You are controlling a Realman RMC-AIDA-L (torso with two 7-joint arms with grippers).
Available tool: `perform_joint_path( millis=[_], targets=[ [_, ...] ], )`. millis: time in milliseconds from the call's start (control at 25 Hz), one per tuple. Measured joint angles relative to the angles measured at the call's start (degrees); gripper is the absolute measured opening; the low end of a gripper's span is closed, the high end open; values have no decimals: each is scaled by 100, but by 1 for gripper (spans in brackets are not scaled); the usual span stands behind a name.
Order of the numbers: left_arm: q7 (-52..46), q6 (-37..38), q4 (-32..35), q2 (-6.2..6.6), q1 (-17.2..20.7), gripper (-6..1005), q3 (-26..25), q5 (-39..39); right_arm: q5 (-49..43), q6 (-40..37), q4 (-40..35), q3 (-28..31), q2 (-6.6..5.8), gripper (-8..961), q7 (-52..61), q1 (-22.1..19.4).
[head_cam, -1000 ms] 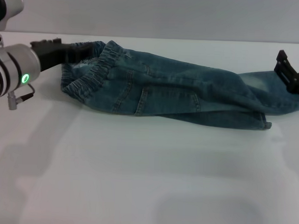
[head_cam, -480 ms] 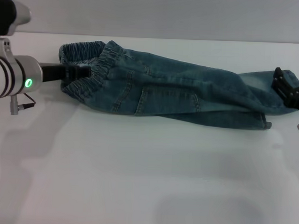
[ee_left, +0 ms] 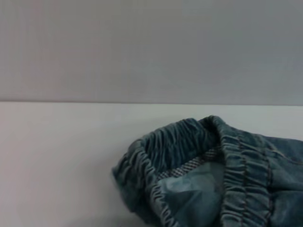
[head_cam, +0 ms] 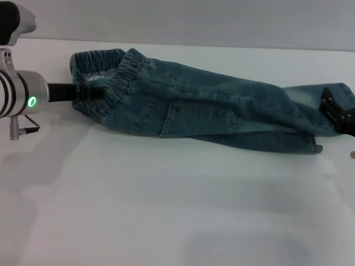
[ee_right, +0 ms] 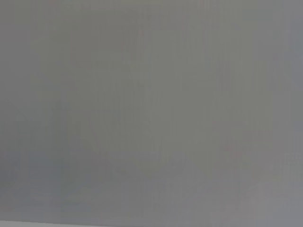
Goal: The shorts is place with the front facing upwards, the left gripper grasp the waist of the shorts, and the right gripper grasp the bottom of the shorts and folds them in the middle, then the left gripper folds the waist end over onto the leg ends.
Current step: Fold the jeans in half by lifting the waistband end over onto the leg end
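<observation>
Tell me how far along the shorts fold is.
Done: the lengthwise fold looks finished; the shorts lie as a narrow doubled strip on the table. In hand: the left gripper is at the waistband, the right gripper at the leg ends; neither grip is clear. Left: carrying the waist over onto the leg ends; the waist stands open at the far left.

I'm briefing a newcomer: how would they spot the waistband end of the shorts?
On the white table lie blue-green denim shorts. Follow them to the robot's left: the waistband is the puckered, gathered elastic opening beside the left end effector, unlike the flat stitched hems opposite.
</observation>
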Motion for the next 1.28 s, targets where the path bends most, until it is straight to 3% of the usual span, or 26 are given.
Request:
perform_joint_path(
  millis=[1280],
  targets=[
    [65, -456, 317, -4, -269, 708, -44, -67, -1, 9, -47, 19, 0, 818, 0, 7]
  ],
)
